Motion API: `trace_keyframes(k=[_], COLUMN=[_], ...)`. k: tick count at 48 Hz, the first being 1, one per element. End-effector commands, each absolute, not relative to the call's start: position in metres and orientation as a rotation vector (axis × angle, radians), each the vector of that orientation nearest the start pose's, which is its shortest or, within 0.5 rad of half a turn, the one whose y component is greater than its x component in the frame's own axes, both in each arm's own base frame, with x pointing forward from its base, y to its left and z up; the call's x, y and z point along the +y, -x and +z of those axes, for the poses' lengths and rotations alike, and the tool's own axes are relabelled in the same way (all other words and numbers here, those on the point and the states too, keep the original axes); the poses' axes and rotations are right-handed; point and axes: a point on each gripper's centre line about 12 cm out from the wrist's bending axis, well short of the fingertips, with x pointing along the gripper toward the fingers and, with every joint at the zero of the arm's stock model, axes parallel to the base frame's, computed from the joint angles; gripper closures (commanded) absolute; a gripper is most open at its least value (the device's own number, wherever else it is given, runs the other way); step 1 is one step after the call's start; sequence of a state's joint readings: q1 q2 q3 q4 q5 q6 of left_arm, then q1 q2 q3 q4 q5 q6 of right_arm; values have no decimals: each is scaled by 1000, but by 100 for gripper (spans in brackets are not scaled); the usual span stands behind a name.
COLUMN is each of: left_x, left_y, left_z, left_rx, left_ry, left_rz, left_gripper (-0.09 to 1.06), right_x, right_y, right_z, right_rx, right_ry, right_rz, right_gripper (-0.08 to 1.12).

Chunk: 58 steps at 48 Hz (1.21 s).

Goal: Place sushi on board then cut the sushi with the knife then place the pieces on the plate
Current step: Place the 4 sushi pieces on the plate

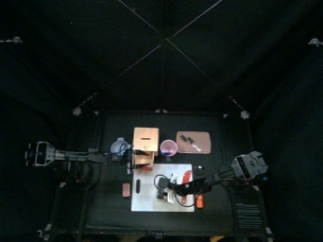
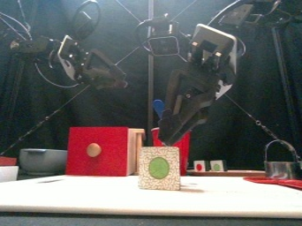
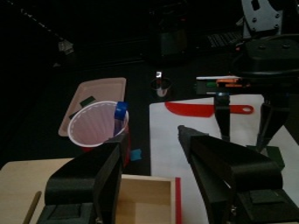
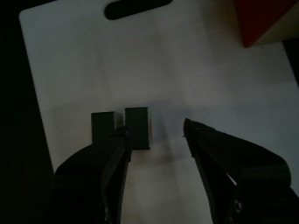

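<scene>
Since the sushi roll (image 2: 160, 168) already stands near the middle of the white board (image 4: 216, 87), I judge the step in hand to be the change-over from placing to cutting. Taking 12 o'clock as the back curtain, the right end effector (image 4: 158, 136) comes in from 3 o'clock and hangs just above the roll, jaws spread wide with nothing in them. Its wrist view shows the dark blocks close beside one jaw and well clear of the other. That lopsided gap is the thing to mind. The roll stands on a small footprint and its blocks come apart, so a sideways drift would likely tip or split it. A straight vertical lift, until the jaws clear the top, looks safest before any swing away.

The blue knife (image 3: 119, 109) stands in the red cup (image 3: 91, 138) at about 12 o'clock from the board, between the wooden box (image 1: 145, 142) at 11 and the pink tray (image 3: 103, 87) at 1. What looks like a red knife (image 3: 205, 109) lies flat on the board, apart from the roll. The left end effector (image 3: 146, 140) waits at about 10 o'clock beside the box, jaws apart and empty, and is the nearer one to the cup.

Whichever arm takes a knife should probably grip the handle squarely with the blade edge down. It should set the blade on the seam between blocks that the right wrist view shows, and press gently so the roll does not slide on the smooth board.
</scene>
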State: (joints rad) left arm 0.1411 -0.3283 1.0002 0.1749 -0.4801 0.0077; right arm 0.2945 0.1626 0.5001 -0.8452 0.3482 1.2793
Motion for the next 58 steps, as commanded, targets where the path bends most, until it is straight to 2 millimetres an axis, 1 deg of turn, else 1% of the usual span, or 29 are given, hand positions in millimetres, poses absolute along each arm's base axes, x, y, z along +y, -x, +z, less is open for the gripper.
trace_keyframes(k=[1,7,19,27,32,37,42,44,47,54,58], left_x=[35,36,36,36,36,36,36,36,36,37,36], left_y=[-310,-310,-310,-310,-310,-310,-309,-309,-309,-308,-308], left_z=[229,229,229,229,228,228,227,227,226,226,225], left_rx=[169,171,171,171,173,173,174,176,177,179,180], left_ry=[-140,-140,-140,-140,-140,-140,-140,-139,-139,-139,-137], left_rz=[50,51,51,51,51,52,52,52,52,53,53], left_gripper=[11,11,11,11,11,11,11,11,11,11,11], right_x=[95,97,94,94,94,94,92,88,78,37,16], right_y=[-411,-410,-411,-412,-412,-412,-408,-404,-391,-351,-328], right_z=[155,151,139,138,137,137,140,143,148,155,166], right_rx=[807,816,842,846,846,846,849,852,870,921,904], right_ry=[-226,-248,-247,-258,-259,-261,-255,-246,-220,-185,-201], right_rz=[-148,-141,-156,-160,-157,-158,-173,-192,-248,-417,-473], right_gripper=[20,20,20,22,29,40,45,45,44,44,44])
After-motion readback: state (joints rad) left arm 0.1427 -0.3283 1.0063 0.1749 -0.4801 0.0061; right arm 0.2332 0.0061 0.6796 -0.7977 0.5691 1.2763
